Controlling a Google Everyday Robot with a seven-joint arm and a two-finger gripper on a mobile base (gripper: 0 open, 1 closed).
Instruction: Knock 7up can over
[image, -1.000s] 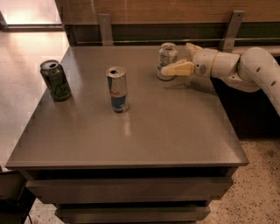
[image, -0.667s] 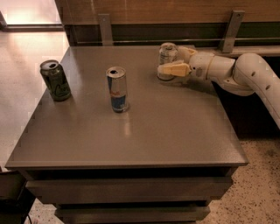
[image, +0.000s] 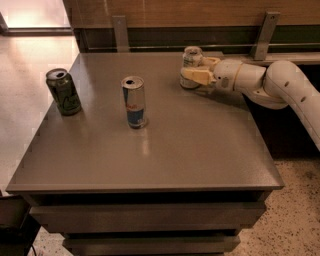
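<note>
1. The grey table (image: 165, 150) fills most of the view, and its flat top carries three cans. Drawer-like fronts show beneath its near edge.
2. The robot's white arm (image: 280, 85) reaches in from the right, low over the table's far right part.
3. The gripper (image: 195, 68) is at the far right of the tabletop, right at the 7up can. Its yellowish fingers (image: 197, 76) are spread apart: one crosses in front of the can's lower half and the other sits behind it to the right, so the can stands between them. I cannot tell whether they press on the can.
4. A tall slim blue-and-silver can (image: 134, 102) stands upright near the middle of the table, left of the gripper and well apart from it.
5. A dark green can (image: 63, 91) stands upright close to the table's left edge, with its opened top showing.
6. The 7up can (image: 191, 56) is short and whitish-silver with a pale label. It stands upright near the far edge, right of centre, and the near finger partly hides it.
</note>
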